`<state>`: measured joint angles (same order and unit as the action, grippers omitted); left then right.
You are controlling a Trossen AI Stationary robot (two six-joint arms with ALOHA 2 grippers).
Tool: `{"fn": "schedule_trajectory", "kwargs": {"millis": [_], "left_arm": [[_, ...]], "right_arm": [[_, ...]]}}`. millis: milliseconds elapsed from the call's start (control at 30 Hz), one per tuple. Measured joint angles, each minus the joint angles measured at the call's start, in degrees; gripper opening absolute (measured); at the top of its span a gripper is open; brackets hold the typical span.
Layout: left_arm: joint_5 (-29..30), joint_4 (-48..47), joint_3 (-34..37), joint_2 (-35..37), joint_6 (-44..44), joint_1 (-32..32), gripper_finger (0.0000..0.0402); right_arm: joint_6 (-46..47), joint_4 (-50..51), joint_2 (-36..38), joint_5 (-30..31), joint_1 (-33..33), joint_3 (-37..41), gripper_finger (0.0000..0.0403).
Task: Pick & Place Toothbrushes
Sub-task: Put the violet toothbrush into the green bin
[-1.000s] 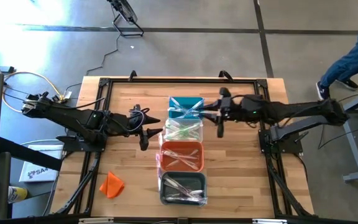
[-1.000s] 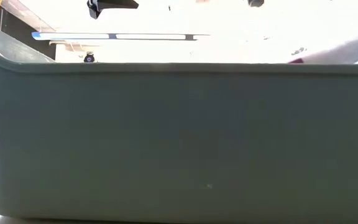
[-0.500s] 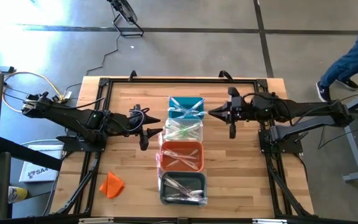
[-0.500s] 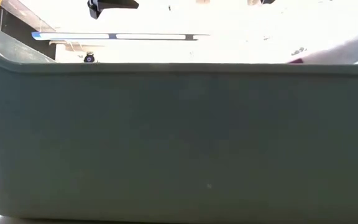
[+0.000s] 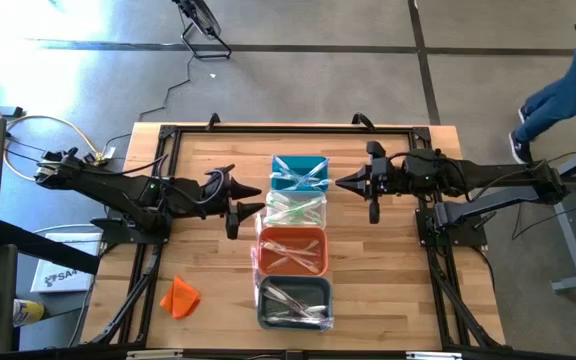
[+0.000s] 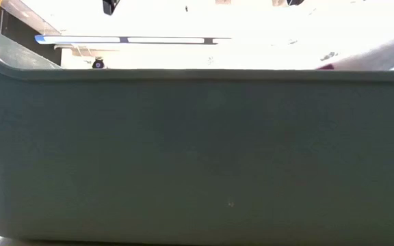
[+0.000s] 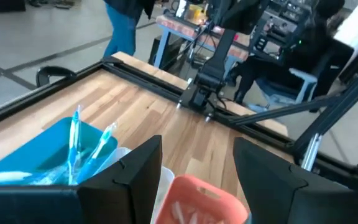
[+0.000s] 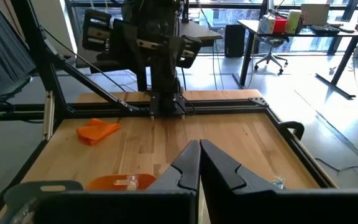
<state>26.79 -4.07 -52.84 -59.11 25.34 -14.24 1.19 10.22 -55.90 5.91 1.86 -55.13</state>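
Four bins (image 5: 294, 243) in a row hold the toothbrushes (image 5: 293, 211). Right gripper (image 5: 340, 183) hangs clenched and empty beside the teal bin (image 5: 299, 172). Left gripper (image 5: 252, 200) waits with fingers spread.

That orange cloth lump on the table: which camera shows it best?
The right wrist view shows the orange cloth lump biggest, crumpled on bare wood. The high view has it small, near the table's front left corner. The low and left wrist views miss it.

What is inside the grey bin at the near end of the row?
The grey bin holds a few pale toothbrushes lying crosswise. Its floor still shows around them, and the low view shows only its outer wall.
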Motion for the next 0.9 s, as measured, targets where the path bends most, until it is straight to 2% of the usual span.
{"fn": "schedule_trajectory", "kwargs": {"millis": [300,567,667,900], "left_arm": [[1.0,-4.0,0.0,0.0,4.8,0.0,0.0195],[1.9,-16.0,0.0,0.5,18.8,0.0,0.0195],[-0.5,-21.0,0.0,0.5,22.8,0.0,0.0195],[-9.0,-29.0,0.0,0.5,23.1,0.0,0.0195]], "right_arm": [[0.0,0.0,0.0,-0.1,-2.0,0.0,0.0004],[1.5,0.0,0.0,0.1,-2.0,0.0,0.0004],[3.6,-0.1,0.0,0.1,-2.0,0.0,0.0004],[11.0,-2.6,-0.2,2.7,-2.0,0.0,0.0004]]}}
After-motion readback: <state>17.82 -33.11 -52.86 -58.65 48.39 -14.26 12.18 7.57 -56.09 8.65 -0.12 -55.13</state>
